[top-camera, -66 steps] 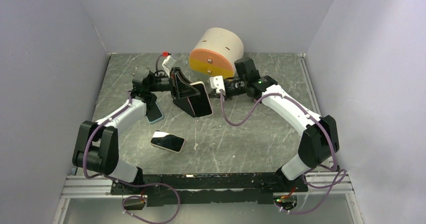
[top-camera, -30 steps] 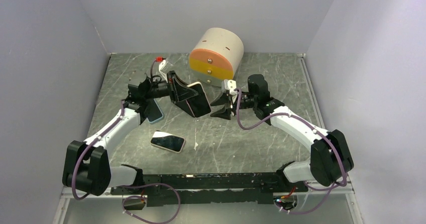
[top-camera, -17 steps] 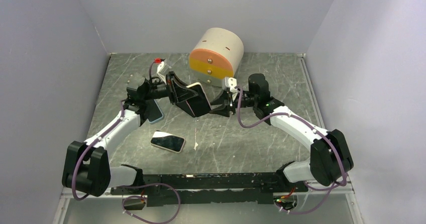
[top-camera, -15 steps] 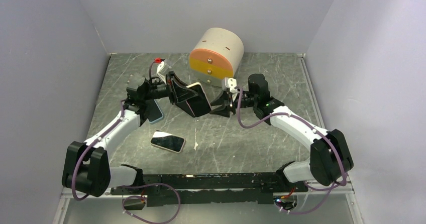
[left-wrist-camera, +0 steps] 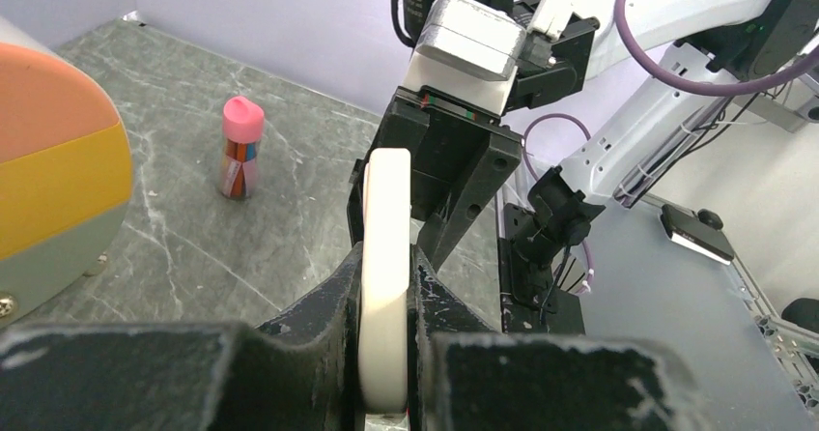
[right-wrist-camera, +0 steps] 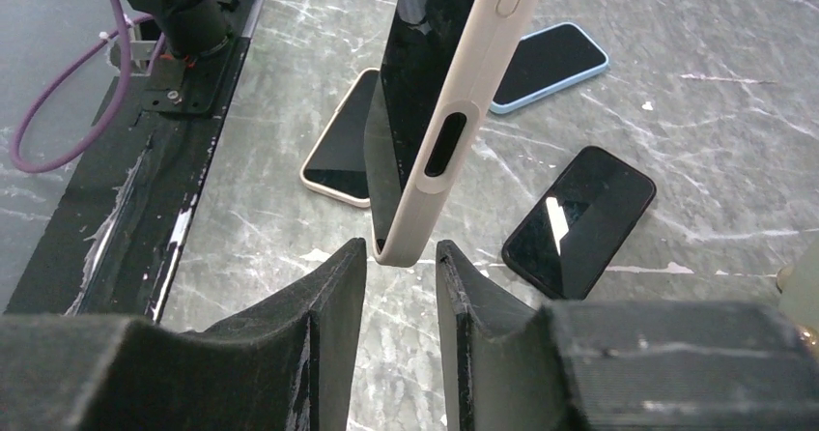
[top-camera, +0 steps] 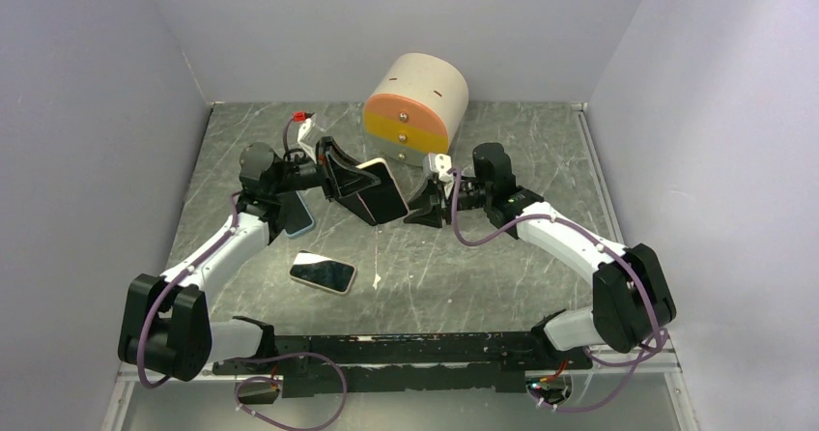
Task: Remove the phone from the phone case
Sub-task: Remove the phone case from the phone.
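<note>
The phone (top-camera: 379, 191) sits in a cream case and is held tilted above the table. My left gripper (top-camera: 333, 175) is shut on it; in the left wrist view the case's cream edge (left-wrist-camera: 386, 209) is pinched between the fingers of that gripper (left-wrist-camera: 386, 267). My right gripper (top-camera: 422, 207) is open beside the phone's right end. In the right wrist view the case's corner (right-wrist-camera: 464, 112), with the dark screen (right-wrist-camera: 415, 73) facing left, hangs just between the open fingertips of my right gripper (right-wrist-camera: 401, 257), with a gap on each side.
A round cream, orange and yellow container (top-camera: 415, 98) stands at the back. A cream-cased phone (top-camera: 323, 272) and a blue-cased phone (top-camera: 297, 214) lie on the table. A black phone (right-wrist-camera: 579, 218) lies below the held one. A pink-capped bottle (left-wrist-camera: 240, 146) stands to the right.
My right gripper has come down from beside the container and moved in to the phone's right end, open. My left arm has shifted slightly left with the phone in its grip.
</note>
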Controlling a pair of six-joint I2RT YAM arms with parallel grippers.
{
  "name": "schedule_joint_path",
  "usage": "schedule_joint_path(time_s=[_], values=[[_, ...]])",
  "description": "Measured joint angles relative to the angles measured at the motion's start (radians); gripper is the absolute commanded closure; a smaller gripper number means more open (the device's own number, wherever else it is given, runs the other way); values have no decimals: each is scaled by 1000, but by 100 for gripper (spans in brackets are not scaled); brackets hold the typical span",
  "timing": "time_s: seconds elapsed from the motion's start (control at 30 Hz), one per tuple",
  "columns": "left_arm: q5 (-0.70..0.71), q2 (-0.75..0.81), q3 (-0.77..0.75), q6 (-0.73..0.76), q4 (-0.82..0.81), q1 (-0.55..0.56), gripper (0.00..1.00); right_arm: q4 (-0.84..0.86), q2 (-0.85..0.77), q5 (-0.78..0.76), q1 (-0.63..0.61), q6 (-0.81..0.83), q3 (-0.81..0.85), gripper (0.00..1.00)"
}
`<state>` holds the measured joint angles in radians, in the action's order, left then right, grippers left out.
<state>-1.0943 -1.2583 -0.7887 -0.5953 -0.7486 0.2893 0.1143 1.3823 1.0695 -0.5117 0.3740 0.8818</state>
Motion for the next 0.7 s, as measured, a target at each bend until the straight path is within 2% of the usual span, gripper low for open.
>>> schedule_joint_path(time_s=[0.47,0.53,0.7], values=[[-12,0,0,-15,-24,0,97,29,0,34,7,-26,0,72],[-13,0,0,-14,-25,0,97,33,0,39,7,-29,0,76],[-25,0,0,-11,-32,-1,97,38,8,51,9,-46,3,97]])
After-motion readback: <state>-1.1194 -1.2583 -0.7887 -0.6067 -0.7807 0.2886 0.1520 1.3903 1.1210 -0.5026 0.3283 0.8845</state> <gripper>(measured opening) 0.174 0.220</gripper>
